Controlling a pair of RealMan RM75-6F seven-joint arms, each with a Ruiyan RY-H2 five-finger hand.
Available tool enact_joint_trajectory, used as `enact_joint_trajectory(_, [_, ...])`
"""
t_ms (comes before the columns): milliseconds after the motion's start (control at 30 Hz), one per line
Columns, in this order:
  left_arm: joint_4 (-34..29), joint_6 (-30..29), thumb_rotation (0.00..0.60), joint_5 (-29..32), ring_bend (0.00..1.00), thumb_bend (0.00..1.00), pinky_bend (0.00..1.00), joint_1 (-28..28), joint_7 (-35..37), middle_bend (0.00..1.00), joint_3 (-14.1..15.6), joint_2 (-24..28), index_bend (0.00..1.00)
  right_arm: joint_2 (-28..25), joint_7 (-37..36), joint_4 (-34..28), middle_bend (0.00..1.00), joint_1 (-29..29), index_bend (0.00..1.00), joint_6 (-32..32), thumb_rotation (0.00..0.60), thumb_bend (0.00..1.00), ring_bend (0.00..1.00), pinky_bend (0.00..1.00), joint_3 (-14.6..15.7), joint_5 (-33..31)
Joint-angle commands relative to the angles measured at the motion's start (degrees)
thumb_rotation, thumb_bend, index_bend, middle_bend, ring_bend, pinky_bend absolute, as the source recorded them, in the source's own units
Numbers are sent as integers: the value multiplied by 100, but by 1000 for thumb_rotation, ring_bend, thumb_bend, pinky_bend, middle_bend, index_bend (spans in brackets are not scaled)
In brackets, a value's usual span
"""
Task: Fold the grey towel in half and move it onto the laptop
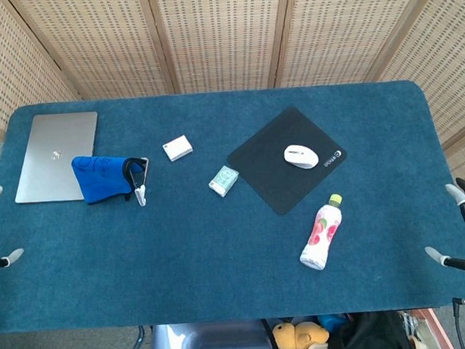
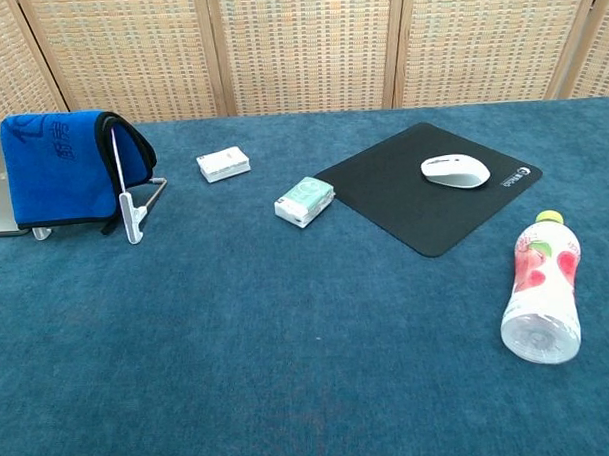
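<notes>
The counter (image 1: 222, 255) is covered in deep teal-blue cloth. The towel (image 1: 99, 177) is bright blue with a black edge, though the task calls it grey. The laptop (image 1: 55, 155) is plain silver. The mouse pad (image 1: 277, 179) is black, the mouse (image 1: 301, 156) on it white. The bottle (image 1: 320, 234) is pink and white with a yellow-green cap. One small box (image 1: 177, 148) is white, the other packet (image 1: 224, 180) pale green. The screens (image 1: 222, 31) behind are beige woven lattice in tan frames.

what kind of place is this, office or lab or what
Probably a staged desk in a lab or demo room: a laptop, a mouse on its pad, woven screens behind the table.
</notes>
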State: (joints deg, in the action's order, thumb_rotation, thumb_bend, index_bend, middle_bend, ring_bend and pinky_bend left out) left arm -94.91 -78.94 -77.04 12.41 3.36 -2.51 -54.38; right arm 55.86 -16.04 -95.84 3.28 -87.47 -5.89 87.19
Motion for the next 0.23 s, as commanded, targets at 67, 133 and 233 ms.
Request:
enact_joint_trajectory(67, [-722,-1237,600,-335,0,130,0,-770,-1114,0,274,-240,0,29,80,30,0,-22,0,-66,600,0,0,0,8,26])
enact_joint_trajectory(133, [-795,-1402,600,-533,0,128,0,-872,-1161,0,326,-334,0,44,126,38,0,-40,0,-110,600,0,0,0,6,25])
enact_joint_trajectory(233, [-805,-1535,600,-855,0,132,0,-944,-1185,0,389,-408,0,58,181,26,0,-71,0,-178,600,0,0,0,9,37])
